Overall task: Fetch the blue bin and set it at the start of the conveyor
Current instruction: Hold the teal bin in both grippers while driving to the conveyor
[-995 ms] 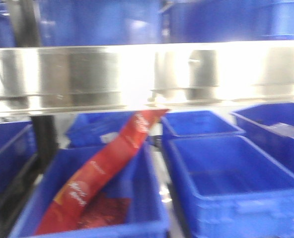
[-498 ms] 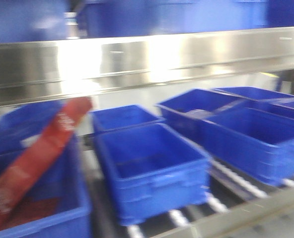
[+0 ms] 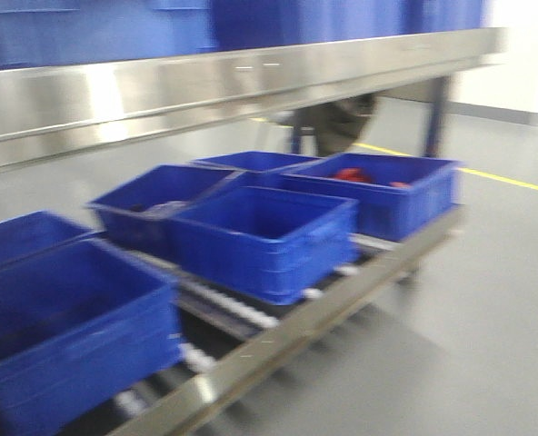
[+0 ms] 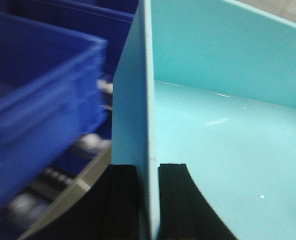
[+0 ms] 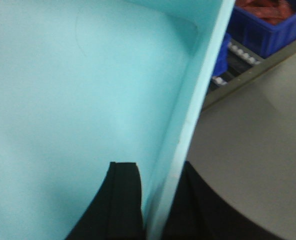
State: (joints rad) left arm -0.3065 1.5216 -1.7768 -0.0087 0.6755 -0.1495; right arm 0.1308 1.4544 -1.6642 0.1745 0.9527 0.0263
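The blue bin (image 4: 223, 125) is a light turquoise tub held between both arms. My left gripper (image 4: 148, 167) is shut on its left wall, one black finger outside and one inside. My right gripper (image 5: 160, 167) is shut on its right wall (image 5: 198, 100) the same way. The bin's inside (image 5: 78, 90) is empty. The bin does not show in the front view. The conveyor start, a dark belt with a red frame, is out of view.
A steel roller rack (image 3: 278, 336) holds several dark blue ribbed bins (image 3: 260, 236); one at the far end holds red packets (image 3: 360, 174). A steel shelf rail (image 3: 205, 86) runs above. Grey floor with a yellow line (image 3: 487, 173) lies to the right.
The front view has swung to the right: the bin with the red bag has left the frame, and the rack's end and open floor have come into view.
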